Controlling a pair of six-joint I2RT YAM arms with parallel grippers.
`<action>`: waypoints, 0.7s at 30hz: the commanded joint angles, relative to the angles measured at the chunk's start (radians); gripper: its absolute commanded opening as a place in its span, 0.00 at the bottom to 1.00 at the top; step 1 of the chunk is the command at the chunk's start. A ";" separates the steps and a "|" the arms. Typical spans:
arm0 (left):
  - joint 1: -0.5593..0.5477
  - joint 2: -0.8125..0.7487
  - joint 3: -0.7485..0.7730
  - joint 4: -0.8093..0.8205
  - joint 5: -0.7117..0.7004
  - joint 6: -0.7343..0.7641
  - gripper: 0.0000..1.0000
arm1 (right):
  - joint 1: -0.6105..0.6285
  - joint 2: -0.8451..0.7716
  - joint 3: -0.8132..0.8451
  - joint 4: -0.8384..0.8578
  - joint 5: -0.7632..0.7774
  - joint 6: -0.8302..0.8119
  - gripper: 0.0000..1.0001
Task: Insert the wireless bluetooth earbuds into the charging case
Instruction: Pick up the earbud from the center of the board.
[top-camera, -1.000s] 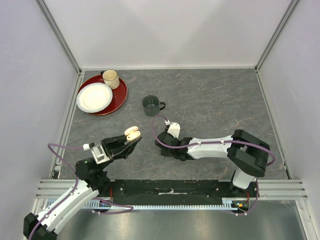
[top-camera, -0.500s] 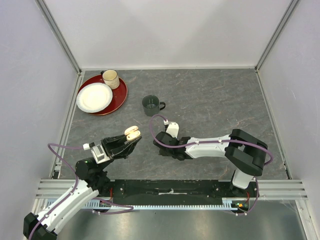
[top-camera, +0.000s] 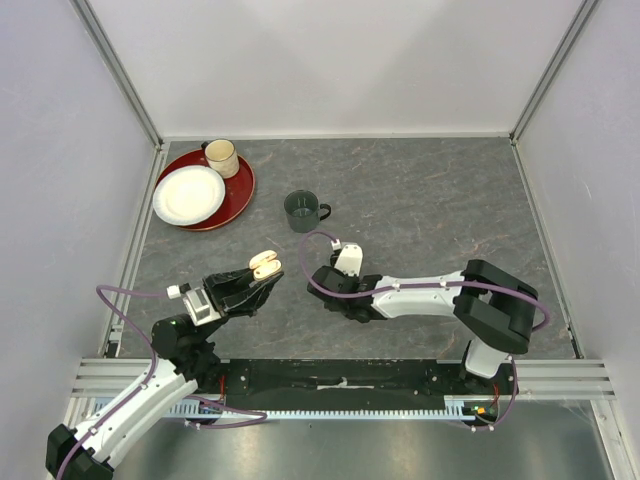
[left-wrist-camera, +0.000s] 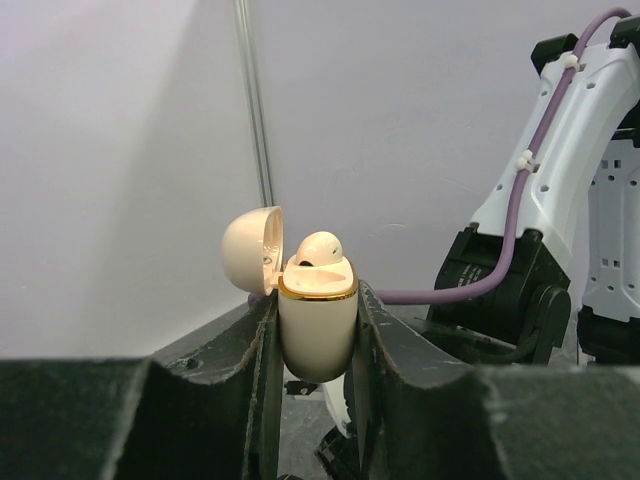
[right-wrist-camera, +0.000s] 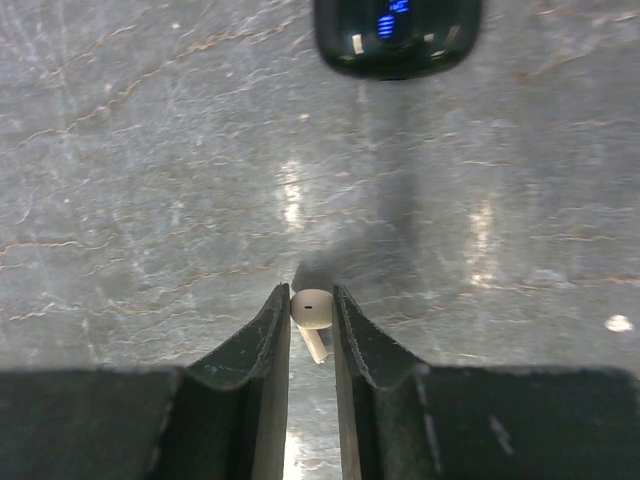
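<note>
Two grips to report, one on each arm. My left gripper (left-wrist-camera: 315, 318) is clamped on the cream charging case (left-wrist-camera: 317, 335), one finger on each flank of its lower shell. It holds the case upright in the air with the gold-rimmed mouth facing up. The lid (left-wrist-camera: 250, 250) is swung open to the left in the wrist view. A seated earbud (left-wrist-camera: 320, 247), cream like the case, pokes its rounded head out of the mouth.

My right gripper (right-wrist-camera: 311, 300) is pinched shut on a loose earbud (right-wrist-camera: 311, 308), pale and stemmed. Its head sits between the fingertips and its stem lies on the grey marbled table (right-wrist-camera: 150, 150).

The left arm (top-camera: 130, 400) climbs from the near-left corner and angles forward and right, carrying the case above the near-left part of the table. The right arm (top-camera: 430, 290) folds at its elbow near the right edge and stretches leftward and low across the near part of the table. Its wrist is pitched down at the surface, with a purple cable (top-camera: 318, 262) looping over it.

At the far edge of the right wrist view lies a dark glossy object (right-wrist-camera: 398, 40) with blue marks too blurred for me to read. Further back stand a green mug (top-camera: 303, 210) and, in the far-left corner, a red tray (top-camera: 240, 190) carrying a white plate (top-camera: 188, 194) and a cream cup (top-camera: 221, 157).
</note>
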 joint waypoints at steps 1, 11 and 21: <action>0.001 0.012 0.010 0.040 -0.015 0.035 0.02 | -0.002 -0.077 -0.037 -0.061 0.125 0.047 0.23; 0.001 0.001 0.002 0.040 -0.017 0.024 0.02 | -0.072 -0.206 -0.186 -0.078 0.145 0.150 0.24; 0.001 -0.002 -0.002 0.040 -0.021 0.016 0.02 | -0.091 -0.217 -0.203 -0.081 0.123 0.132 0.32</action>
